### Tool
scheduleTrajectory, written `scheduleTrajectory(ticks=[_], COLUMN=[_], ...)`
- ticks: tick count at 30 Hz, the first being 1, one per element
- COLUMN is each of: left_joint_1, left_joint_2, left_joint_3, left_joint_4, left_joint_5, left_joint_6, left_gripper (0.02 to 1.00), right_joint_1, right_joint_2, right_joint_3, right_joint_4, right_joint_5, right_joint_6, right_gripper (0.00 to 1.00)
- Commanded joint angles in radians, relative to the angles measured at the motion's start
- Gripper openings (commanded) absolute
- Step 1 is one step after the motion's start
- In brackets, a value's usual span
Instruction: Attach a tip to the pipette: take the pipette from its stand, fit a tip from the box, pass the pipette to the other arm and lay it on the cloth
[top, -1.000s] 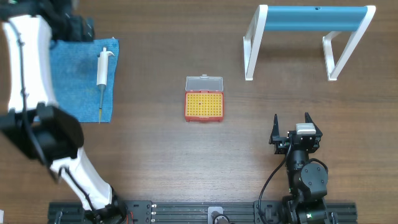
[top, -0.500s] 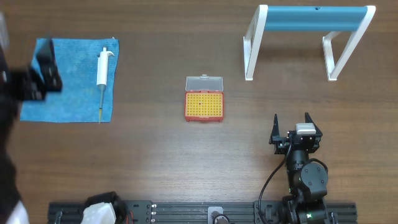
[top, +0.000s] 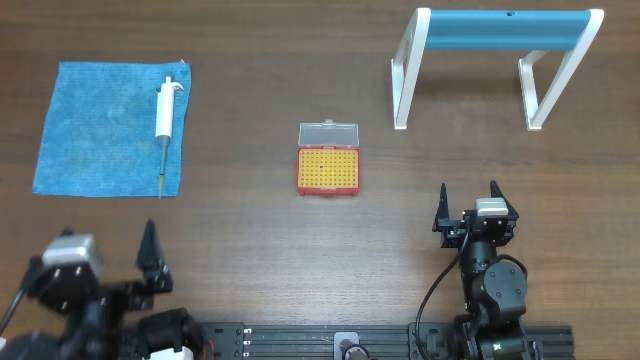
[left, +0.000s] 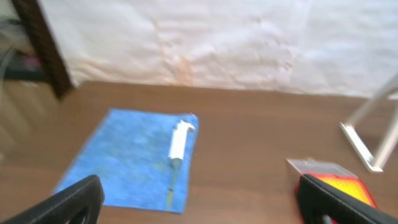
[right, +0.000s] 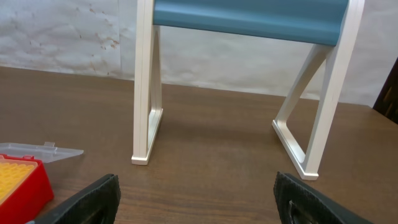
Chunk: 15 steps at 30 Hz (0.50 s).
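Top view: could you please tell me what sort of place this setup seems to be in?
Most likely a lab-style robot test bench: a brown wooden table carries a pipette lying on a blue cloth, an open red tip box, and a white-and-blue stand.

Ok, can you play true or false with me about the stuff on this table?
The pipette lies on the blue cloth. True.
The tip box is shut. False: its lid is open.
The left hand holds the pipette. False: it is open and empty.
The stand holds nothing. True.
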Motion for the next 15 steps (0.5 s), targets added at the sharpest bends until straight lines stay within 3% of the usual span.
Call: scheduleTrajectory(ticks=[1,4,9,15], left_joint_1=[0.001,-0.027,-0.119,-0.209], left_joint_2=[-0.015,-0.042,-0.134,-0.153], left_joint_3=[-0.2,-0.346,-0.514,-0.695], left_joint_4=[0.266,0.483,0.581,0.748], left_joint_5=[0.162,0.13,0.012,0.012], left_joint_6=[-0.063,-0.084,-0.133,-0.132], left_gripper=[0.998,0.998,0.996,0.998], right_joint_1=[-0.004,-0.004,-0.004,-0.004], right_joint_2=[-0.003,-0.003,-0.003,-0.003], right_joint_3=[-0.003,-0.003,-0.003,-0.003], right_joint_4=[-0.004,-0.004,-0.004,-0.004], right_joint_5=[0.013,0.013,0.013,0.013], right_joint_6=[0.012,0.012,0.012,0.012], right_gripper=[0.814,0.814,0.814,0.814])
